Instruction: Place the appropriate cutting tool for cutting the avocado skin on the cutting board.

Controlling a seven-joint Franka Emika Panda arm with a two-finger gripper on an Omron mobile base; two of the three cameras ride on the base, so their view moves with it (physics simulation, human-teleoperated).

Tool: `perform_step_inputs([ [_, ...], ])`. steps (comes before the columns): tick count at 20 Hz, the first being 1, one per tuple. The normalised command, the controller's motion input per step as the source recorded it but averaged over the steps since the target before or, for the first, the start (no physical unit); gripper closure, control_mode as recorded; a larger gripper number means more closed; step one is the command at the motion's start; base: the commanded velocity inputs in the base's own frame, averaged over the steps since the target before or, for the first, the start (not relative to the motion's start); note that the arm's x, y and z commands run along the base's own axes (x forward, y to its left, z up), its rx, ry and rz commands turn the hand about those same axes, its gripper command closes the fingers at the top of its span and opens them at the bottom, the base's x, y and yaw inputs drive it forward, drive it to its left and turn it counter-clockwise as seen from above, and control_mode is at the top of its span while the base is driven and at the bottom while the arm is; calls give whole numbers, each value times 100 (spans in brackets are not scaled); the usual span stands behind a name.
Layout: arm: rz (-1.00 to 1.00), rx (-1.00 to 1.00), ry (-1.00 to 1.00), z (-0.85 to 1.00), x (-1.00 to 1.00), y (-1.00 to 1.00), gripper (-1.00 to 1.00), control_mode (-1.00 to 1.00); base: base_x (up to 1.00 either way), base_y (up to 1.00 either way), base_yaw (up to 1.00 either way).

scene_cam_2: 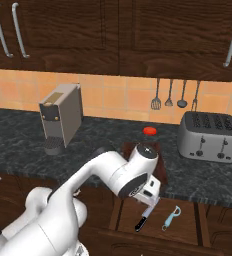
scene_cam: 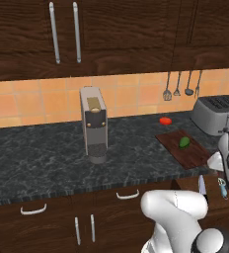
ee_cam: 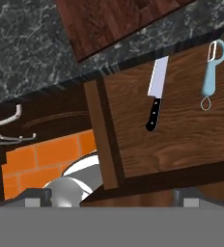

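Two dark finger tips of the gripper (ee_cam: 112, 195) stand spread as wide as they go, with nothing between them; in the hand view they rise at the bottom edge, above the open drawer (ee_cam: 181, 140).

One gripper, seen from the right base view (scene_cam_2: 149, 199): hangs at the end of the white arm, over the left part of the drawer, just above the knife's blade.

One knife (ee_cam: 155, 94): pale blade, black handle, lying flat on the drawer's wooden floor, blade toward the counter. Not touched by the fingers.

One peeler (ee_cam: 211, 72): light blue handle with a loop at its end, lying beside the knife in the same drawer, apart from it.

One drawer: pulled out below the counter edge, wooden floor and side wall in sight.

One cutting board (scene_cam: 184, 149): dark reddish-brown, flat on the counter directly above the drawer; a corner of it appears in the hand view.

One avocado (scene_cam: 184, 142): small, green, oval, resting on the board near its middle.

One flat red round item (scene_cam_2: 149, 131): on the counter behind the board, near the tiled wall.

One toaster (scene_cam_2: 209, 135): grey, four slots, right of the board.

One coffee machine (scene_cam_2: 61, 118): grey, upright, well left of the board.

Four utensils (scene_cam_2: 175, 95): hung on the orange tiled wall above the toaster.

One counter (scene_cam: 47, 153): dark, marbled.
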Motion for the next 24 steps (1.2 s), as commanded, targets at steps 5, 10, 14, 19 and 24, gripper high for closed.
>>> perform_step_inputs([
  [5,-1,0,13,-66,-4,-33,-100,-100,0,0,0],
  [10,0,0,10,-63,-2,-12,-100,-100,0,0,0],
  [14,5,0,11,-54,0,-2,-100,-100,0,0,0],
  [19,10,0,6,-57,0,-13,-100,-100,0,0,0],
  [24,17,0,2,-38,0,-25,-100,-100,0,0,0],
])
